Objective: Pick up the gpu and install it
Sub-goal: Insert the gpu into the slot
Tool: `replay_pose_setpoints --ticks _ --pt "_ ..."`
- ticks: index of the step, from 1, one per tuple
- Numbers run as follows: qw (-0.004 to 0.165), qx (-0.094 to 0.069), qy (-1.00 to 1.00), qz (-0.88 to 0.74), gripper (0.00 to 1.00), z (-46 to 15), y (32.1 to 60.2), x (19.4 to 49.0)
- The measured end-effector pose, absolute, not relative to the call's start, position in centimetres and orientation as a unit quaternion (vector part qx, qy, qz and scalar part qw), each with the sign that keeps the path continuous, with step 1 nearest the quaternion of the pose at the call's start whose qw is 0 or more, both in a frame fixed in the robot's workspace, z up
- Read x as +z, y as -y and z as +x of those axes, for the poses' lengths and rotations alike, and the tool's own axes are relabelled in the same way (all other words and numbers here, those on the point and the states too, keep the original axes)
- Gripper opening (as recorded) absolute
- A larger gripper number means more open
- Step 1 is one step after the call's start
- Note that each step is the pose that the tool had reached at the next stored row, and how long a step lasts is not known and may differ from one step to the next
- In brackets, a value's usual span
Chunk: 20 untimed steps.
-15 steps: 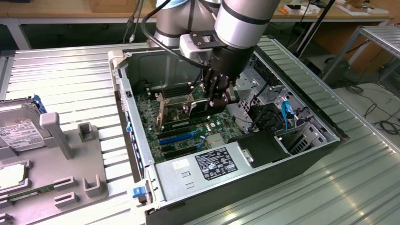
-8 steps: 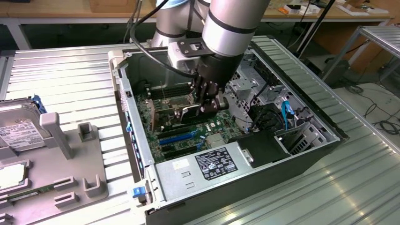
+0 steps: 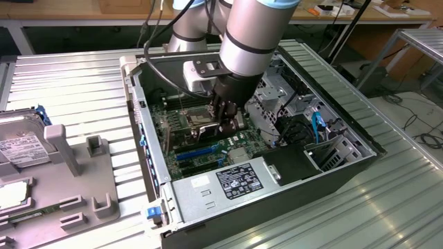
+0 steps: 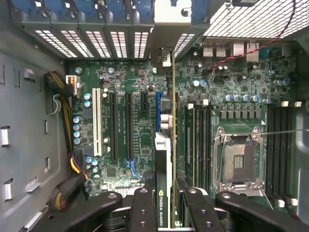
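Fingers [image 4: 142, 205] of the end effector [image 4: 166, 198] are pinched narrow on the gpu [image 4: 164, 154], which stands on edge between them inside the open computer case [image 3: 346, 155] on the tabletop [image 3: 69, 88]. The card sits over the motherboard [image 4: 125, 87], just beside the blue slot [image 4: 158, 111]. Its silvery bracket [image 4: 172, 19] is near the rear slot covers [image 4: 87, 41]. Whether its edge touches the slot cannot be told.

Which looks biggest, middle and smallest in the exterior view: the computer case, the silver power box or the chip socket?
1. Case: biggest by far.
2. Power box: middle.
3. Socket: smallest. It sits deeper inside the case, but the difference is too big for that to change the order.
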<state>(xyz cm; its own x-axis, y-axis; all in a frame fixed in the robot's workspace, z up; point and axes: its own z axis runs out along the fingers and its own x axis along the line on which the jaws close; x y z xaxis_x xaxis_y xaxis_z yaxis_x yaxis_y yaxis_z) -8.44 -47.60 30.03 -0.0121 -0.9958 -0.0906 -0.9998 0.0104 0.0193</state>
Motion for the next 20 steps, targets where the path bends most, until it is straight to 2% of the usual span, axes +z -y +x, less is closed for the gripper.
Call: replay_pose_setpoints --ticks 7,20 --pt "0.027 0.038 -0.712 -0.7 0.27 -9.9 47.0 29.0" --pt "0.023 0.04 -0.713 -0.7 0.27 -10.1 47.1 28.8"
